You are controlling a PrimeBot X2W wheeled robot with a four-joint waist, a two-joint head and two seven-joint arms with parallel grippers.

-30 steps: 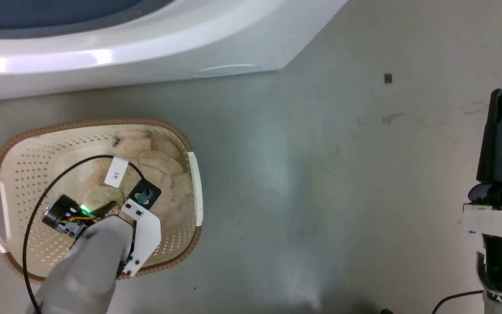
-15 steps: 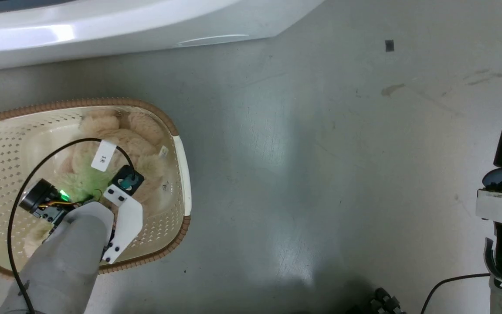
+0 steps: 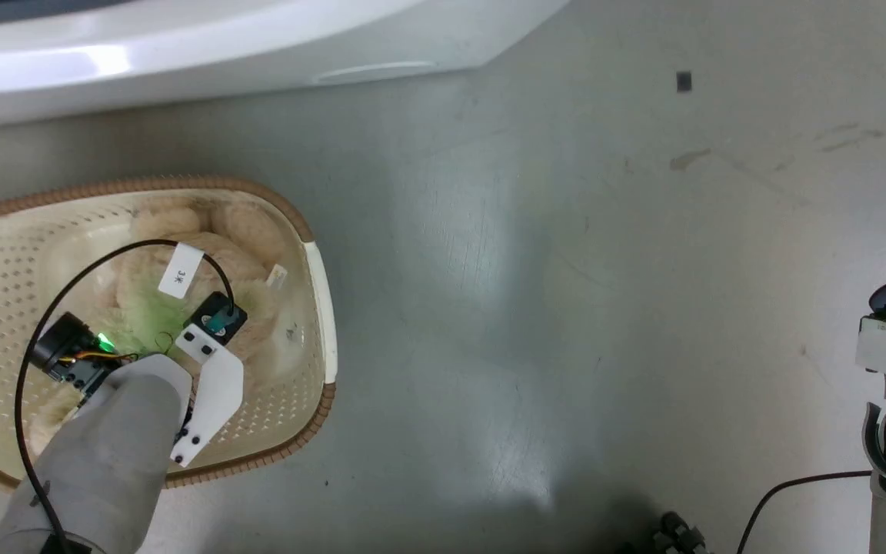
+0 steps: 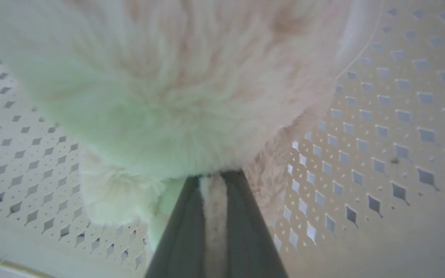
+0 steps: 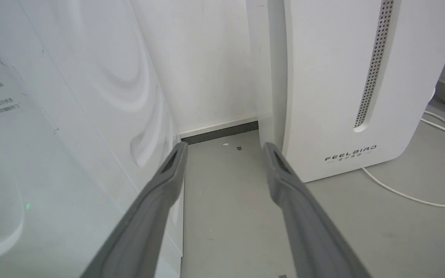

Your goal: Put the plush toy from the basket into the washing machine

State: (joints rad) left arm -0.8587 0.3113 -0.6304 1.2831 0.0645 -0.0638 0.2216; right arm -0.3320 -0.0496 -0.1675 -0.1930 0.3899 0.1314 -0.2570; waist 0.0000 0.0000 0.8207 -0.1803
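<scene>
Clamping left jaws on a fur strip of the plush toy (image 4: 176, 96), bulk just beyond the tips, in the basket (image 4: 392, 127). Best lifting slowly, straight (shallow hold, likely slipping) toward the washing machine (image 3: 258, 46); holding right jaws apart, empty.

The head camera looks almost straight down from well above the floor (image 3: 527, 269), the washing machine (image 3: 181, 69) along its top edge and the basket (image 3: 181, 181) at lower left. The left wrist camera sits inside that basket, aimed along the left gripper (image 4: 213, 178) at very close range into the plush toy (image 4: 176, 96); these two views share the toy and the basket's perforated sides. The right wrist camera is low, facing roughly level along the right gripper (image 5: 225, 146) down the gap between washing machine and FEELBIRD appliance (image 5: 330, 77) toward the back wall (image 5: 199, 58); it shares machine and floor with the head view
</scene>
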